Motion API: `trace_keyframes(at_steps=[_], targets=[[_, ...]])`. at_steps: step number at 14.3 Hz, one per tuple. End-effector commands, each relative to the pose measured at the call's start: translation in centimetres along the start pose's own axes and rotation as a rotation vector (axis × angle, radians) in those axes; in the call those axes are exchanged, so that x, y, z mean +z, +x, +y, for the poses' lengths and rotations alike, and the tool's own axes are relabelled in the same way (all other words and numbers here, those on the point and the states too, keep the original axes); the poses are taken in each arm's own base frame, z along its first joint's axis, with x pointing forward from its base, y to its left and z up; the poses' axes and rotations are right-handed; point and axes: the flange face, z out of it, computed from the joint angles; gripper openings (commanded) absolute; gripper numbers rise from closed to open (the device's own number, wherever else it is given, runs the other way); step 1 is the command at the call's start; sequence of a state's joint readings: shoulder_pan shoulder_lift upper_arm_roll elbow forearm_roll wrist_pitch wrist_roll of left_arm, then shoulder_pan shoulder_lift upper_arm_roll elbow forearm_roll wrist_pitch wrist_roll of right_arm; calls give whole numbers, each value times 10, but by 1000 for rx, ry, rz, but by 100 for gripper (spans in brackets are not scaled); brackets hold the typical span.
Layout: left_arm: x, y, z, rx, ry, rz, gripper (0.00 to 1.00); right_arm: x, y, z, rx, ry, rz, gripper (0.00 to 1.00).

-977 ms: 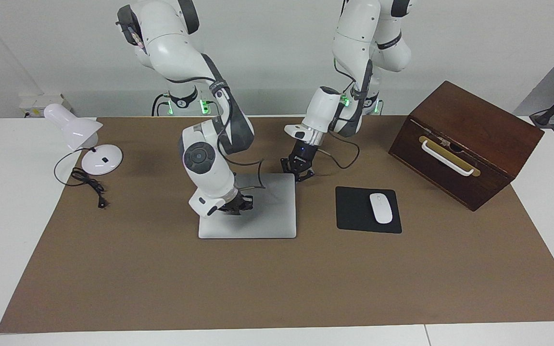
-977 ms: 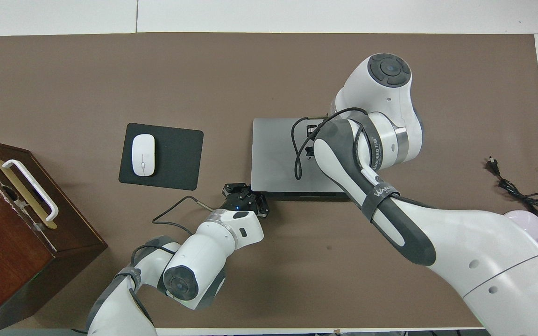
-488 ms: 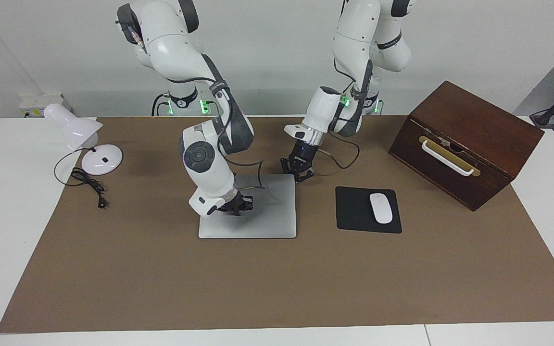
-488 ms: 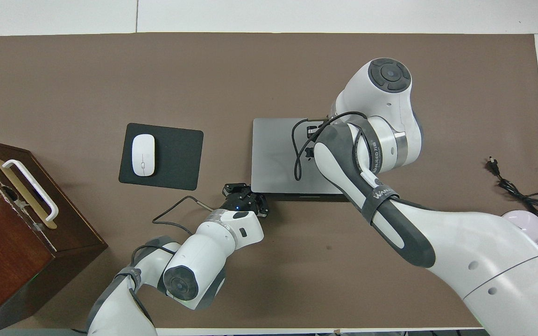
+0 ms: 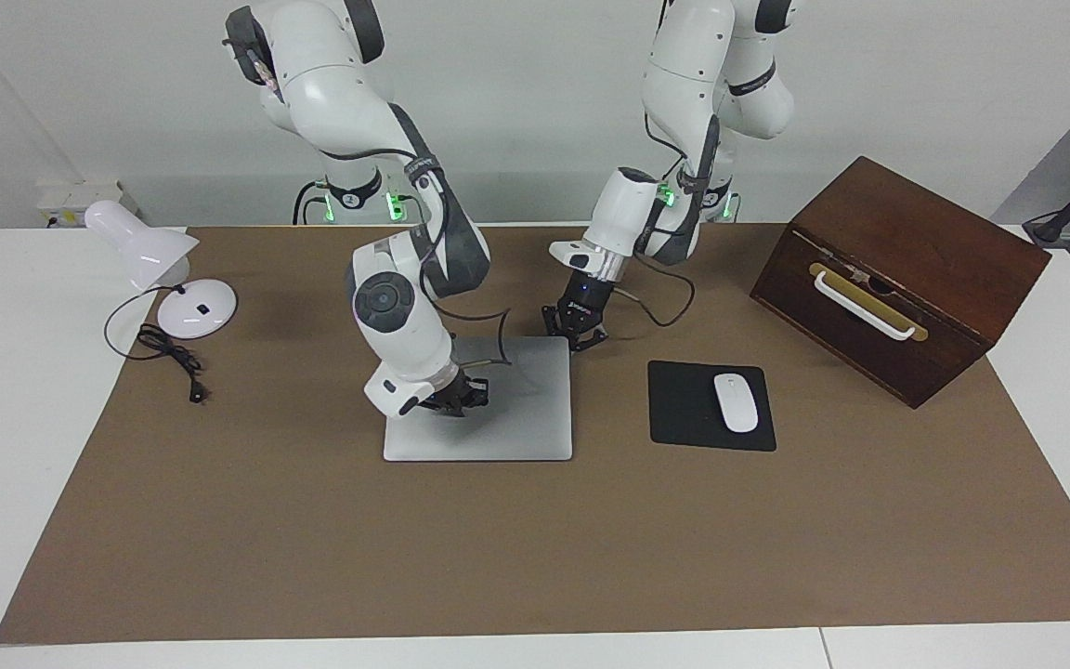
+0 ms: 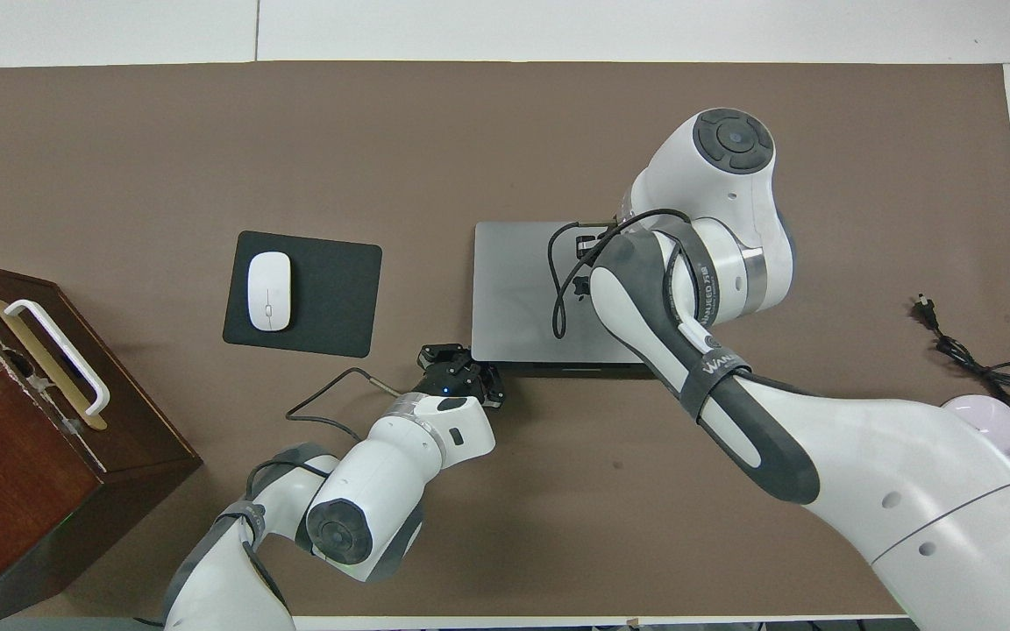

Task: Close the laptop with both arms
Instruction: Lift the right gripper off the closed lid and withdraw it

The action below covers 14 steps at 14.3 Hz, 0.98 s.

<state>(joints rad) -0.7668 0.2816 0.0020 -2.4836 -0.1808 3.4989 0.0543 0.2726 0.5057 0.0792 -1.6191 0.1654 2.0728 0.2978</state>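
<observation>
The closed laptop (image 5: 498, 409) lies flat mid-table, beside the mouse pad (image 5: 684, 409). The right gripper (image 5: 457, 398), fingers pressed together, sits over its lid; the left gripper (image 5: 576, 331), likewise pressed together, is at its corner nearest the robots.

White table (image 5: 6, 390), brown mat (image 5: 516, 548) on it.
</observation>
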Motion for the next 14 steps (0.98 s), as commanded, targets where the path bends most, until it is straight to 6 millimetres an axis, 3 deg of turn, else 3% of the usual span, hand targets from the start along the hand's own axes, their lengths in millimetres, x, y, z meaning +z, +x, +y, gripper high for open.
trace_keyframes(at_steps=[1,3,6,11,14], targets=[[22,-28,-24,-5,39,-66,0,-36,2,3,25,31,-20,0],[22,-28,-24,-10,40,-66,0,-75,-1,5,18,8,-33,0],[22,-28,-25,-24,43,-66,0,-134,-8,45,35,-47,-24,0],[20,-25,-22,-112,41,-58,0,-233,-45,100,-189,-251,27,0],[14,-18,-21,-140,37,-46,0,-270,-58,135,-248,-278,41,0]])
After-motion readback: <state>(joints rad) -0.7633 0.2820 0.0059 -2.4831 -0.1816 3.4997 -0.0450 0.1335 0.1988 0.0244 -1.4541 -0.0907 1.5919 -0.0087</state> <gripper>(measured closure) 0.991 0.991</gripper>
